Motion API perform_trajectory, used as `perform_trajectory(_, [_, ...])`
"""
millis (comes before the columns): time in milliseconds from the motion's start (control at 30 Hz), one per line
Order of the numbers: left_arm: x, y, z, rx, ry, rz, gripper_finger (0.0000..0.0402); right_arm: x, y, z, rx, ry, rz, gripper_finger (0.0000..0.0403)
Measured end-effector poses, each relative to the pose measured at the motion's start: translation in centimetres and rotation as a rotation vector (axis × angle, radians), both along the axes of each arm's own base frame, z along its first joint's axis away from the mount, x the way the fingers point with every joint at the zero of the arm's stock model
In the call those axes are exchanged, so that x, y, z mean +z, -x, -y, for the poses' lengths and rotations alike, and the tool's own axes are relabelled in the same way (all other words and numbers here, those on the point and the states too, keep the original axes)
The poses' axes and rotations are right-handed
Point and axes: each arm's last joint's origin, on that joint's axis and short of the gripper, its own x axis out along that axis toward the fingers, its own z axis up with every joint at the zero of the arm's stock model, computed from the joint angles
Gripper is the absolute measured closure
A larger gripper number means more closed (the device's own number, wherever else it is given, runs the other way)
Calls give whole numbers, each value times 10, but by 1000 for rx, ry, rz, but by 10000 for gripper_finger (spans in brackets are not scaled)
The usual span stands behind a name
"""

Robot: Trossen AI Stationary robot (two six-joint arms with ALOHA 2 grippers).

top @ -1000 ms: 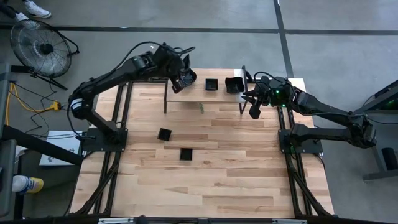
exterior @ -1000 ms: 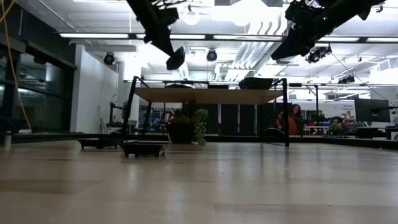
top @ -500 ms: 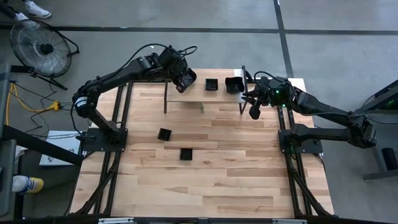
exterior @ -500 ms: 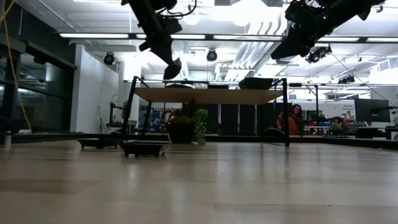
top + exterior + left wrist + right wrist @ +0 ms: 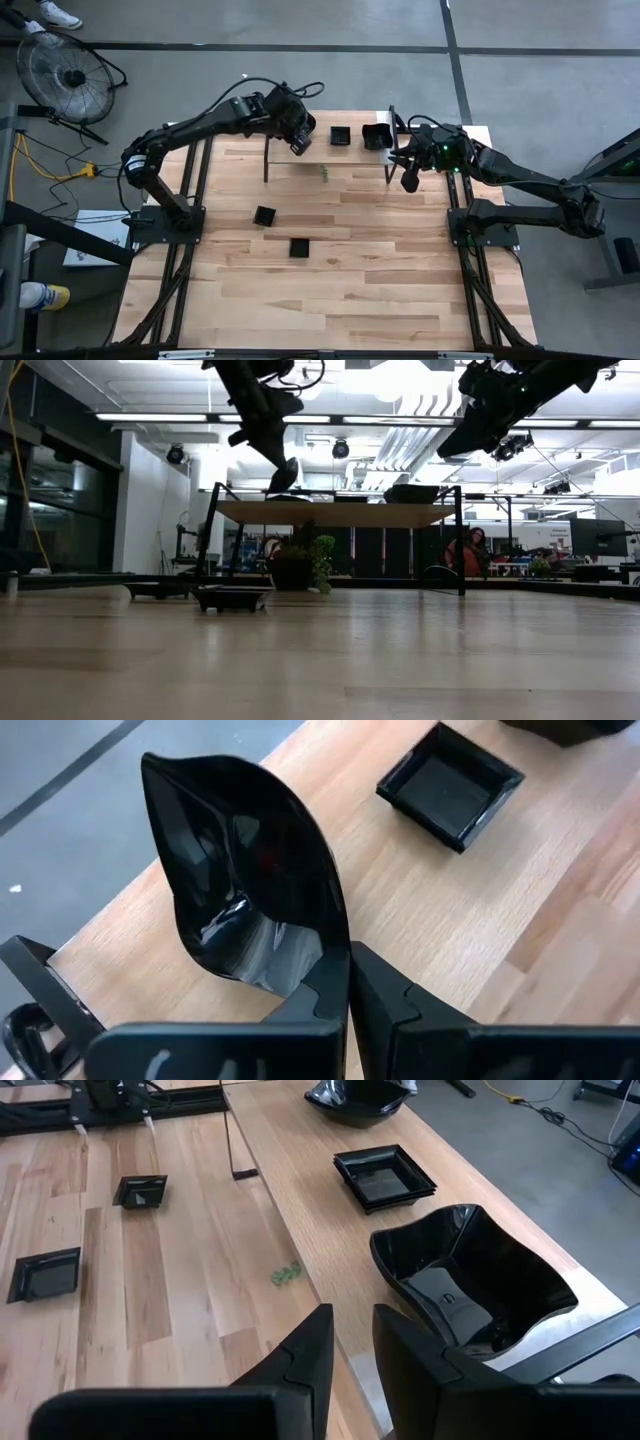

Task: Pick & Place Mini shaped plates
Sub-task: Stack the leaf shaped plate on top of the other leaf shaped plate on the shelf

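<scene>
The left gripper (image 5: 298,141) hangs over the raised wooden shelf (image 5: 300,155) at the far edge of the tabletop (image 5: 330,260), toward 11 o'clock from the tabletop's middle, its jaws closed on the rim of a glossy black curved plate (image 5: 245,870) that stands nearly on edge in the left wrist view. Just beside it on the shelf, toward 3 o'clock, a square plate (image 5: 340,135) lies flat; the left wrist view shows it (image 5: 450,785) apart from the held one. Farther along the shelf in the same direction sits a larger angular plate (image 5: 377,136), deep and tilted a little, as seen in the right wrist view (image 5: 470,1275). The right gripper (image 5: 409,180) waits by the shelf's right end, at about 1 o'clock from the tabletop's middle, jaws parted and empty. Two more small square plates rest on the lower tabletop well apart from the shelf: one (image 5: 264,215) at about 9 o'clock from the middle, the other (image 5: 299,247) just toward 5 o'clock of it. A small green object (image 5: 323,173), perhaps a sprig, lies near the shelf's front edge.
</scene>
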Motion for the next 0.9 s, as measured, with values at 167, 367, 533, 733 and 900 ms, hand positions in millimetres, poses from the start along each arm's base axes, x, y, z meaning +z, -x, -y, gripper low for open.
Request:
perform_trajectory(167, [0, 0, 0, -12, -20, -16, 401, -1, 0, 0, 0, -3, -6, 334])
perform_trajectory(367, [-9, -3, -2, -45, -32, -86, 401, -1, 0, 0, -2, -4, -7, 334])
perform_trajectory(533, [-10, -5, -4, -48, -57, -92, 401, -1, 0, 0, -4, -7, -7, 334])
perform_trajectory(733, [-9, -6, -5, -66, -79, -97, 401, -1, 1, 0, -4, -9, -10, 334])
perform_trajectory(900, [-17, -10, -7, -72, -78, -127, 400, -1, 1, 0, -9, -20, -5, 334])
